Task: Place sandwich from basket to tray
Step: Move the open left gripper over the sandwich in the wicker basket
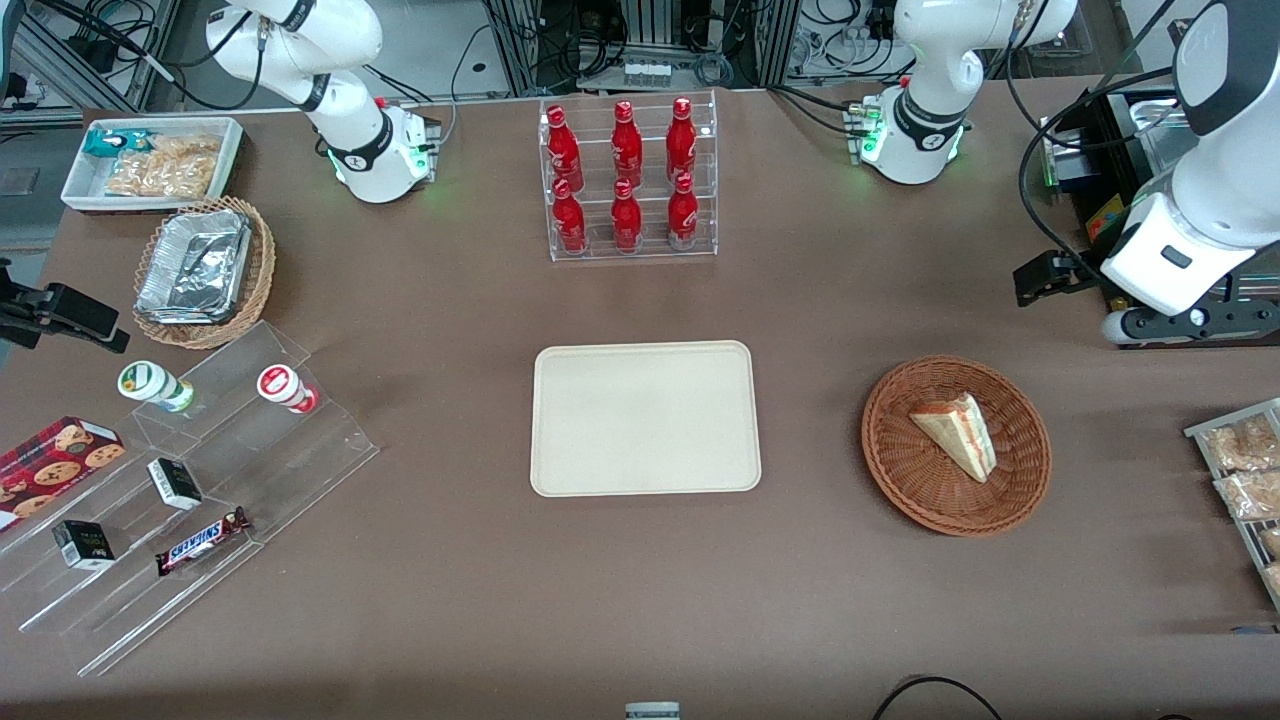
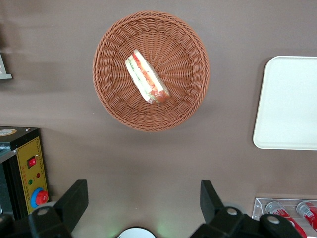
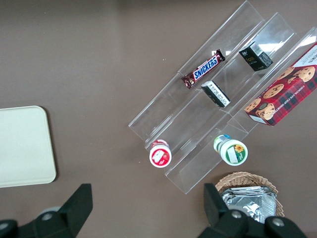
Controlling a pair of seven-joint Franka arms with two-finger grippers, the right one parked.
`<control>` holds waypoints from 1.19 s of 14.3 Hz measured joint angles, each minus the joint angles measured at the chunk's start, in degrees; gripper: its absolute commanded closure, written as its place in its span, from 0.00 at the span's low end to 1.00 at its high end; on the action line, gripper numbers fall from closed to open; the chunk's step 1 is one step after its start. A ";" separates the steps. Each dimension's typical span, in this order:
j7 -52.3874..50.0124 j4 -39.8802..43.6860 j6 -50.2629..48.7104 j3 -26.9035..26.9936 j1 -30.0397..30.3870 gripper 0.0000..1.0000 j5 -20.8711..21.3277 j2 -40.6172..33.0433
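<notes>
The front view looks steeply down on the whole table [image 1: 450, 600], with the tray [image 1: 645, 418] mid-frame. Both wrist views face straight down from high up. The left, past its spread gripper [image 2: 143, 198] hovering near the basket [image 2: 111, 101], shares basket and tray edge with the front view; the right shares the tray and the acrylic shelf [image 3: 163, 114].

Glossy white rounded arm links, black joint rings, green-lit base, black two-finger hand [image 2: 141, 206], black cables

Left arm raised at the working end of the table, wrist bent down, gripper [image 2: 141, 203] held high above the tabletop, fingers [image 2: 74, 198] spread wide, holding nothing
</notes>
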 measured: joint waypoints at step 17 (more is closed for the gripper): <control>-0.15 -9.34 17.29 0.30 1.13 0.00 2.89 12.81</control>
